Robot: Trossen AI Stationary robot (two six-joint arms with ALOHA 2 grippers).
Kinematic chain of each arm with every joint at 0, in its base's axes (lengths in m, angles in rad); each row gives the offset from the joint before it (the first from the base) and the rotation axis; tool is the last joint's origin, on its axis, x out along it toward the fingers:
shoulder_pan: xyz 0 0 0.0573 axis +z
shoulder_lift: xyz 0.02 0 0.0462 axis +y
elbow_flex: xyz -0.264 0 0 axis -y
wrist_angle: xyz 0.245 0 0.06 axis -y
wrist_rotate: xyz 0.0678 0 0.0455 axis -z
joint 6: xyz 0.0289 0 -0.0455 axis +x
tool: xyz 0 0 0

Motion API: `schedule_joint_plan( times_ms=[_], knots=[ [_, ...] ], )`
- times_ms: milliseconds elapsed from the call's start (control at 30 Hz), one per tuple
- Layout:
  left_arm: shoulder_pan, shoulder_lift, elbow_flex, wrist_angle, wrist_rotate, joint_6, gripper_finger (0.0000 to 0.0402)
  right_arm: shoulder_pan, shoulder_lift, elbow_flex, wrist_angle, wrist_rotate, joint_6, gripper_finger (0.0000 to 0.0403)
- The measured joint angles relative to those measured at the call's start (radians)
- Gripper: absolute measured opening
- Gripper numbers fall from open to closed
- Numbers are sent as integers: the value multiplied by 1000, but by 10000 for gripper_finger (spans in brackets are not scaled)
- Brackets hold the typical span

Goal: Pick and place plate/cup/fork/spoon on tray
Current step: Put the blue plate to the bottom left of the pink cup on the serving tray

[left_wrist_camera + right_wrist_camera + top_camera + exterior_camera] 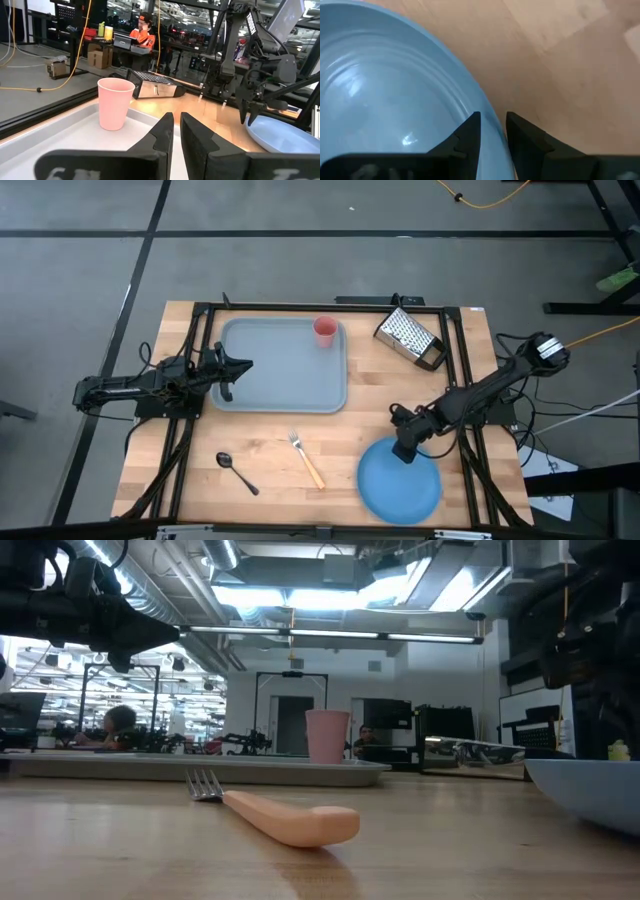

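Note:
The grey-blue tray [285,375] lies at the far left of the table, and the pink-red cup [325,330] stands upright in its far right corner. The cup also shows in the left wrist view [115,102]. The fork [307,458] and the dark spoon [237,473] lie flat on the wood near the front edge. The bright-blue plate [400,480] is at the front right. My right gripper [405,448] is closing on the plate's far rim. My left gripper [245,366] hovers shut and empty over the tray's left part. My right gripper has the plate's far rim [487,111] between its two fingers. One finger [467,135] is inside the dish and the other is outside over the wood. The fingers come from above, slanting down from the far right. Whether the plate is lifted, I cannot tell.
A metal box grater [410,338] lies on its side at the far right, beside the tray. Bare wood lies between the tray and the plate. A black frame runs along the table's edges. People sit in the room beyond the table.

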Motion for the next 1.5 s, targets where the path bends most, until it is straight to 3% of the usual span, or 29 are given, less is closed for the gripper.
schedule_joint_plan(
  times_ms=[200,367,733,900,1000,1100,1500],
  knots=[
    [0,0,0,0,0,0,27,-2,47,0,93,13,1,61],
    [0,0,0,0,0,0,28,-11,47,2,133,91,13,11],
    [0,0,0,0,0,0,27,-49,-31,126,105,222,-54,6],
    [0,0,0,0,0,0,27,-104,-65,198,212,401,-76,6],
    [0,0,0,0,0,0,28,-180,-47,233,255,447,-81,6],
    [0,0,0,0,0,0,28,-272,4,277,262,414,-110,6],
    [0,0,0,0,0,0,28,-566,363,597,100,80,-168,6]
  ],
)
